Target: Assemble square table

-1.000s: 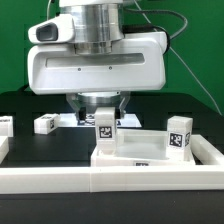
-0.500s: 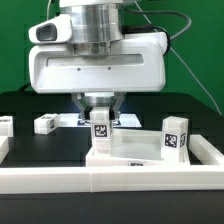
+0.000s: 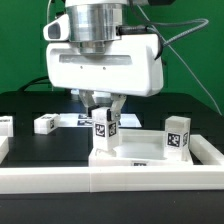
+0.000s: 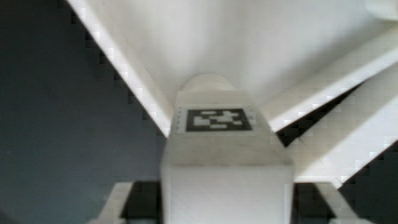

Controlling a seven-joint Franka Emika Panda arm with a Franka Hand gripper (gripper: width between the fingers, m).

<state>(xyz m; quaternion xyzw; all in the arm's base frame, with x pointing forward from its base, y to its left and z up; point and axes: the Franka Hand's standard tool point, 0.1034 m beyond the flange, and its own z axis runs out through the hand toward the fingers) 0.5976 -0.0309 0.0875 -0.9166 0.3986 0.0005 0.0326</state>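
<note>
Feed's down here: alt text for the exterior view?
The arm's jaws straddle the top of an upright tagged leg standing on the white tabletop and pinch it. A second leg stands at the tabletop's end toward the exterior view's right, and a loose leg lies on the black table at left.

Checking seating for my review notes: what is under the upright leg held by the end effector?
The middle leg stands on the white tabletop, with the end effector clamped on it. Whatever joins them is covered by the leg's own base, so seating cannot be seen.
</note>
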